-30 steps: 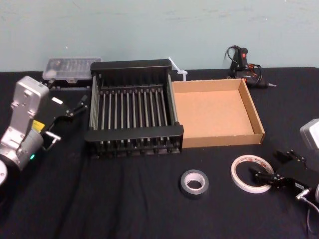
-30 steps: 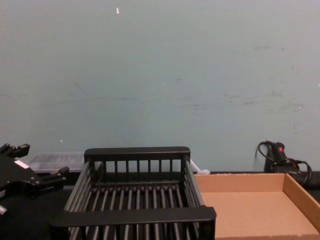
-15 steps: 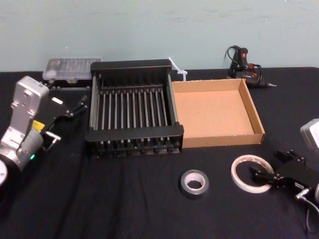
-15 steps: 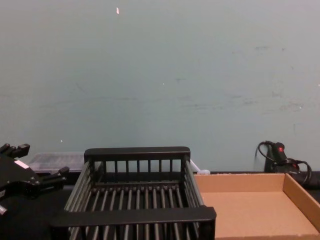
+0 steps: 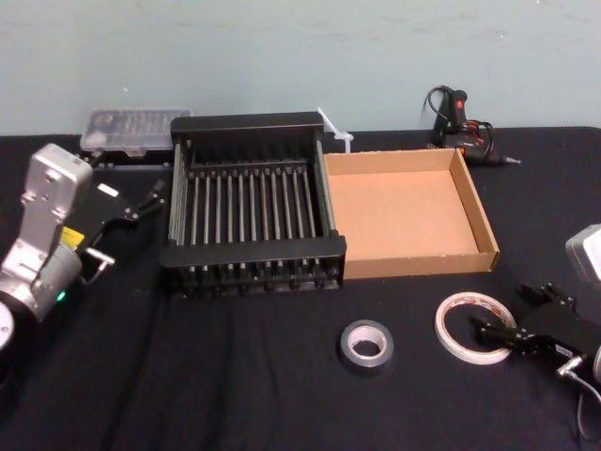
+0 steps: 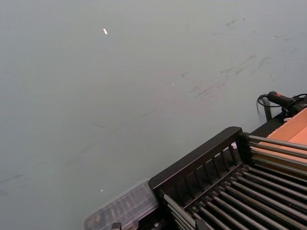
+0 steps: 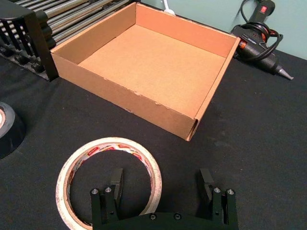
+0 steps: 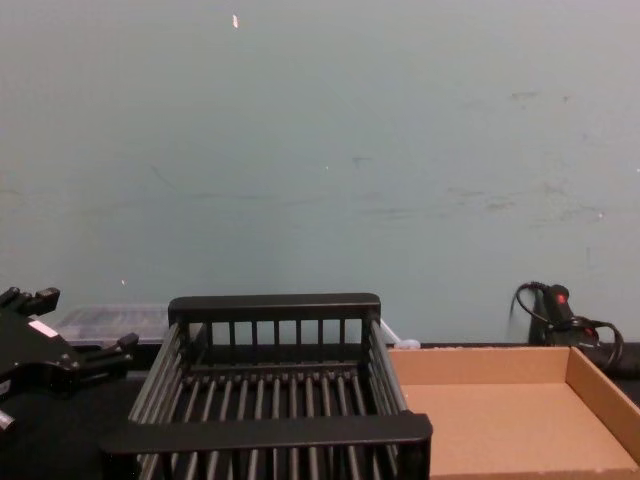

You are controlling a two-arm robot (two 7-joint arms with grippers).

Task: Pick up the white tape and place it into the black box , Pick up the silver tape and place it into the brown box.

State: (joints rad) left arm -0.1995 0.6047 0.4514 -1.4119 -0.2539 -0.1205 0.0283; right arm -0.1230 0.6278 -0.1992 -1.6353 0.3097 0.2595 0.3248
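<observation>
The white tape [image 5: 474,326] lies flat on the black cloth at the front right, its red print showing [image 7: 112,143]. My right gripper [image 5: 504,310] is open and straddles the roll's near rim [image 7: 161,179], with one finger [image 7: 116,179] over the centre hole and the other outside the roll. The silver tape [image 5: 366,345] lies flat to the left of the white one [image 7: 7,127]. The black box [image 5: 254,252] stands behind, and the brown box [image 5: 418,265] sits against its right side; both are empty. My left gripper [image 5: 127,228] is open and idle, left of the black box [image 8: 80,320].
A glue gun [image 5: 465,122] with its cable lies at the back right behind the brown box [image 7: 261,36]. A clear plastic case [image 5: 131,127] sits at the back left. A pale wall rises behind the table.
</observation>
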